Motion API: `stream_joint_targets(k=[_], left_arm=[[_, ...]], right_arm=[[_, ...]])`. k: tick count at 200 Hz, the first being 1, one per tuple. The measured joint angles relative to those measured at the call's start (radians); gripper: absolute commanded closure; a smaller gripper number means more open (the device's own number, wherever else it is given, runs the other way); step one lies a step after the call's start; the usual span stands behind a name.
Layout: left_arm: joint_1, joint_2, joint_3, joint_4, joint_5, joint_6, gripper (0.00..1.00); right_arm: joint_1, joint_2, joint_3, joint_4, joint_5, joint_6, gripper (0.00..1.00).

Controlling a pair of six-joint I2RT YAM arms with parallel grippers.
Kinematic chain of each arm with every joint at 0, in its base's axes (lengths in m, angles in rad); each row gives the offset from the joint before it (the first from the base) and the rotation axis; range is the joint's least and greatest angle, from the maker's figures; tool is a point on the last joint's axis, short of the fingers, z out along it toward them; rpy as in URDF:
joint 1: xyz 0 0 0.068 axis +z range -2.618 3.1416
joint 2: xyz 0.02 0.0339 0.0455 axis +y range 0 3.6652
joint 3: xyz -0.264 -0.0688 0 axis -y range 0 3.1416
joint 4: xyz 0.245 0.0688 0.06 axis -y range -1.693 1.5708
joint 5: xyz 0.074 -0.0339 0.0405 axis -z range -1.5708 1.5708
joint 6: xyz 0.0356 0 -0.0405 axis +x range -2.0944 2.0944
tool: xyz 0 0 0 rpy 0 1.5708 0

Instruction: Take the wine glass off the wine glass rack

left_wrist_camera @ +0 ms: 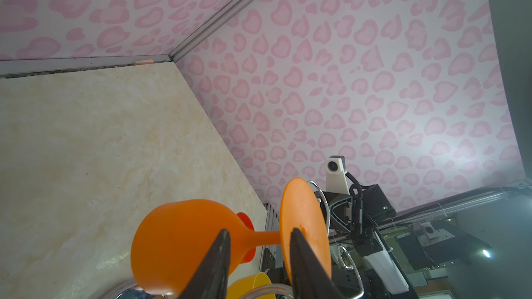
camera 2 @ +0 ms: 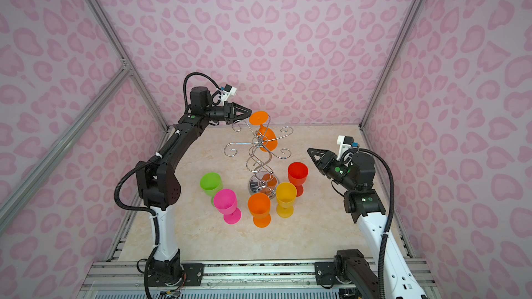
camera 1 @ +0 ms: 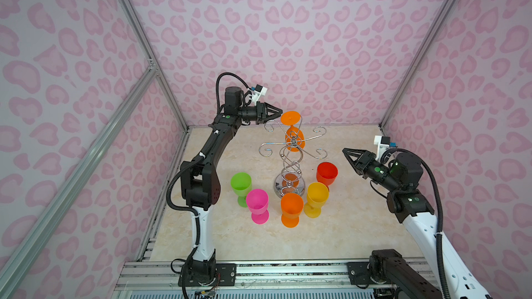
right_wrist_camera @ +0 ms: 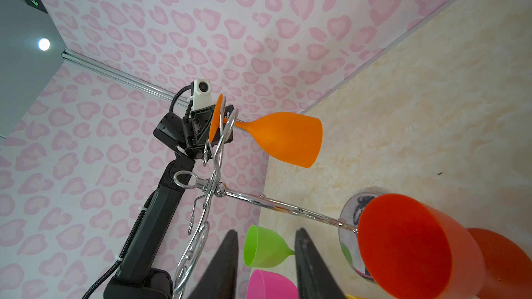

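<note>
The marbled tabletop carries the wine glass rack and five upright coloured goblets.

Shiny chrome wire wine glass rack, smooth matt orange plastic wine glass, smooth marble-look tabletop

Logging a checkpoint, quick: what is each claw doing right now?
Left claw: open, tips at the foot of the hanging orange glass; no grip visible.
Right claw: open, holding nothing.

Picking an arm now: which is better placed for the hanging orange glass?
Left: its fingertips are at the edge of the orange wine glass's foot at the wine glass rack; the right gripper hangs apart.
</note>
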Motion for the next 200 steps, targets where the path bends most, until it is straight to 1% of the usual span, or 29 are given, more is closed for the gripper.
stream_joint_targets(k=[3, 5, 8, 35, 118, 157, 200], left_arm=[[0.0, 0.0, 0.0, 0.003, 0.003, -0.003, 0.63], [0.0, 0.001, 0.001, 0.006, 0.006, -0.008, 0.66], [0.0, 0.001, 0.001, 0.011, 0.009, -0.012, 0.67], [-0.002, 0.005, 0.001, 0.04, 0.033, -0.03, 0.7], [-0.008, 0.012, 0.001, 0.086, 0.084, -0.059, 0.71], [-0.01, 0.012, 0.001, 0.097, 0.098, -0.06, 0.75], [-0.013, 0.013, 0.001, 0.11, 0.115, -0.066, 0.75]], right_arm=[[0.0, 0.0, 0.0, 0.0, 0.0, 0.0, 0.66], [0.0, 0.0, 0.0, 0.0, 0.0, 0.0, 0.66], [0.0, 0.0, -0.001, 0.0, 0.0, 0.0, 0.66], [-0.002, 0.0, -0.009, -0.001, 0.0, 0.001, 0.66], [-0.008, -0.005, -0.023, 0.006, -0.002, 0.007, 0.66], [-0.015, -0.006, -0.034, 0.008, -0.007, 0.018, 0.66], [-0.02, -0.006, -0.046, 0.018, -0.012, 0.027, 0.66]])
